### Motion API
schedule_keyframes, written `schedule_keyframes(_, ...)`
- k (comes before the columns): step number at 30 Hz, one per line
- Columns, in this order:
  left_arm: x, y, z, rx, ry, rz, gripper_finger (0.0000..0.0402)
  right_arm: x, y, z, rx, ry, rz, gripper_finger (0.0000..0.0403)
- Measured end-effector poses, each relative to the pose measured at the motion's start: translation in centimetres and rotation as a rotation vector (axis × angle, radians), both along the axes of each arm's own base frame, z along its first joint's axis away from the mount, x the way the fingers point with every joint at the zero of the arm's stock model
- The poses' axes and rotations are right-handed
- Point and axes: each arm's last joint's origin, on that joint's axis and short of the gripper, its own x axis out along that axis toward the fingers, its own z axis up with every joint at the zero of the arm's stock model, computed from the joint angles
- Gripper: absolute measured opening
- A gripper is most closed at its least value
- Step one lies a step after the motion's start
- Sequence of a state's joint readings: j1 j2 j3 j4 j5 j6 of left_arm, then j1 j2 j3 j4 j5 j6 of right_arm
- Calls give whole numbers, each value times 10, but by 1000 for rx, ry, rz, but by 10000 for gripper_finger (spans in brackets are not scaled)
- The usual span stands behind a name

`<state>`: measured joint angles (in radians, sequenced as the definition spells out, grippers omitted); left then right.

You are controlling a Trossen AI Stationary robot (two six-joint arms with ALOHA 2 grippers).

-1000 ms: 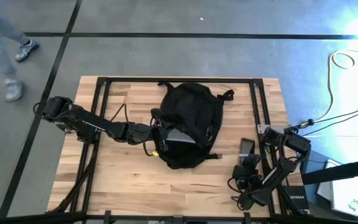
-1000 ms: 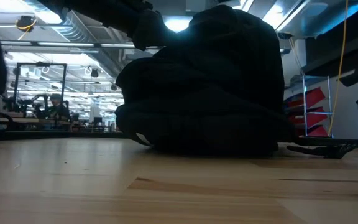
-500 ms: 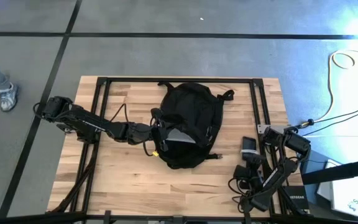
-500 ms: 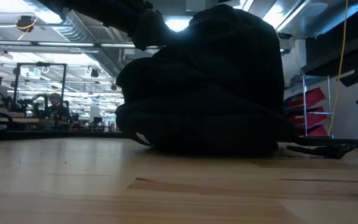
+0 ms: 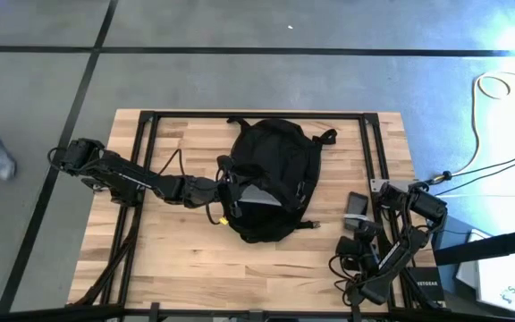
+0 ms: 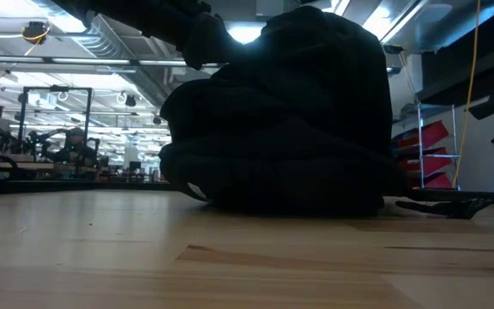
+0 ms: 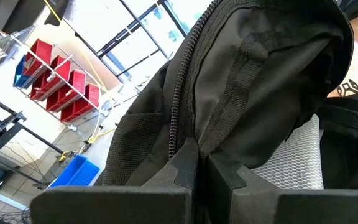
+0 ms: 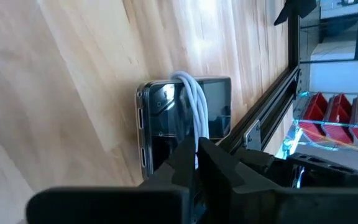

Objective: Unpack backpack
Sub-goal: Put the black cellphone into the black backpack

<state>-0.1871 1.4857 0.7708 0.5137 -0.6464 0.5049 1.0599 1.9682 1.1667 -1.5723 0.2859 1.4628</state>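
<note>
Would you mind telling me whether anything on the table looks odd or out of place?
Nothing looks damaged or spilled. A dark smartphone with a white cable looped over it lies on the wooden table near the right frame rail, apart from the black fabric backpack.

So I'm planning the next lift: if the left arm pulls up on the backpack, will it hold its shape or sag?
Probably sag: the backpack is soft black fabric, already creased where the left gripper pinches it shut. It looks bulky and domed on the table, so likely some weight inside. The loose straps would probably trail.
</note>
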Motion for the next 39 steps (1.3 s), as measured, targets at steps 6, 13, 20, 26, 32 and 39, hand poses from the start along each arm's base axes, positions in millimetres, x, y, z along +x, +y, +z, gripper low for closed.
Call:
schedule_keyframes(6,0,0,0,0,0,0,0,0,-1,6,17,-87,-60,6)
schedule_keyframes(13,0,0,0,0,0,-1,0,-17,-23,60,180,-433,-223,97)
schedule_keyframes(20,0,0,0,-3,-1,1,0,-24,-60,76,426,-691,-502,241)
schedule_keyframes(26,0,0,0,0,4,-1,0,-23,-75,43,483,-677,-712,354)
schedule_keyframes(32,0,0,0,1,5,-1,0,-27,-84,20,479,-634,-831,387)
schedule_keyframes(39,0,-1,-1,0,6,-4,0,-26,-85,13,392,-673,-875,371)
